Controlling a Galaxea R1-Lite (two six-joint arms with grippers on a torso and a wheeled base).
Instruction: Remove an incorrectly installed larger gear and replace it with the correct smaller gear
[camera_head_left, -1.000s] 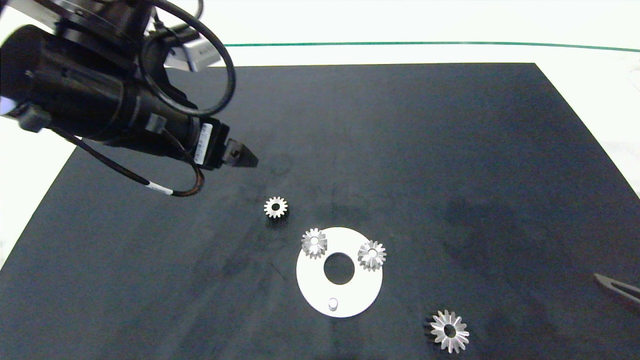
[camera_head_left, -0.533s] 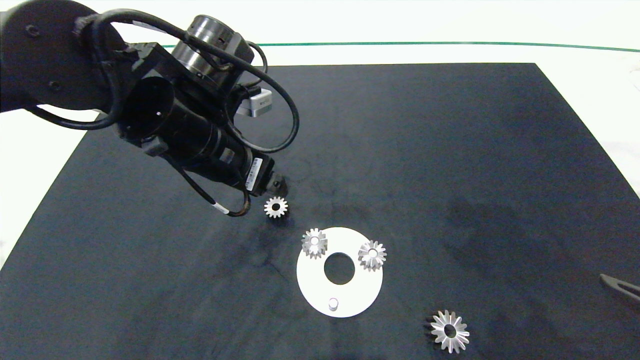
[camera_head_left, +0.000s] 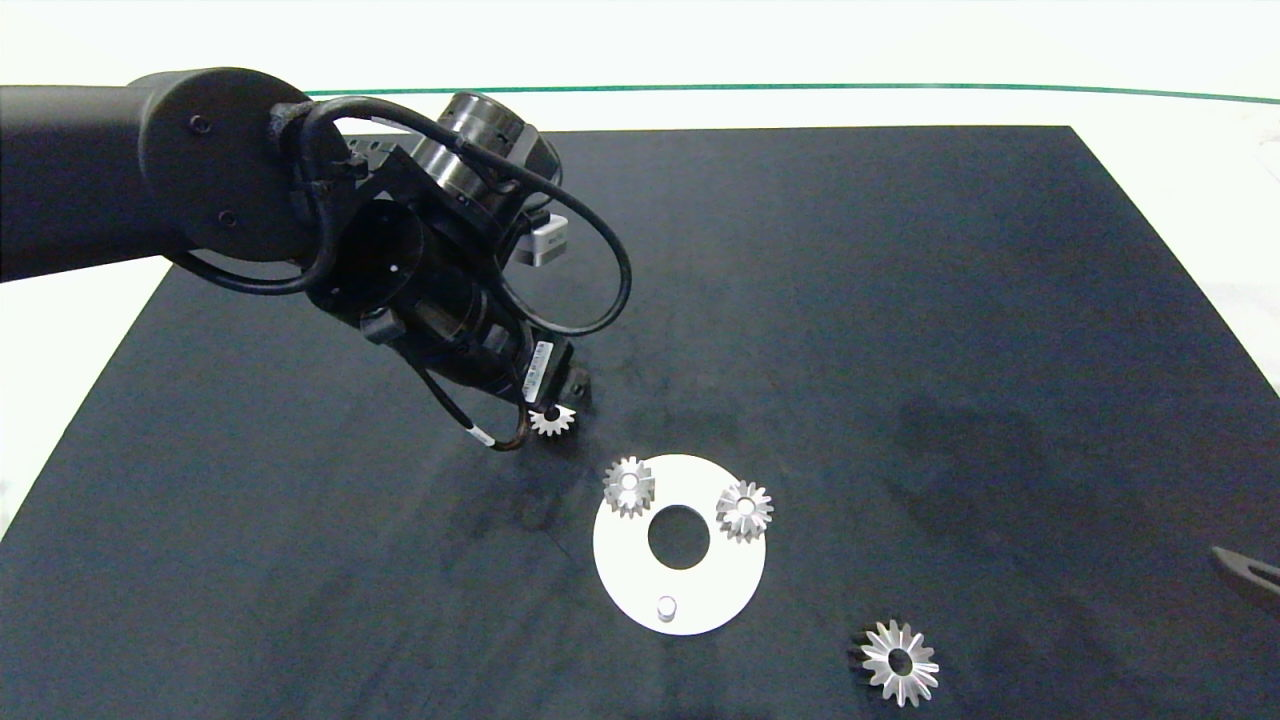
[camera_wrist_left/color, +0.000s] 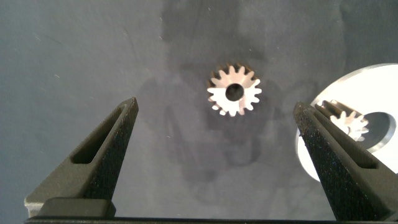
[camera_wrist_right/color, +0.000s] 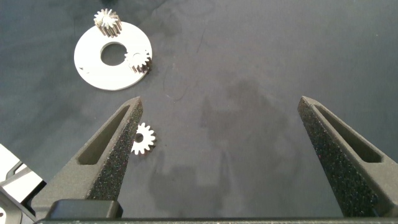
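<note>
Now smaller gear (camera_wrist_left/color: 234, 92) flat — hole up, left claw (camera_wrist_left/color: 217, 124) spread.

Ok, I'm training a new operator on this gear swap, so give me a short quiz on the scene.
1. True or false: the larger gear sits on the white disc.
2. Which gripper's open fingers flank the smaller gear? A) left B) right
3. Fill in: the disc carries ___ small grey gears.
Key: 1 false, it lies on the black mat. 2 A, the left gripper. 3 two.
</note>
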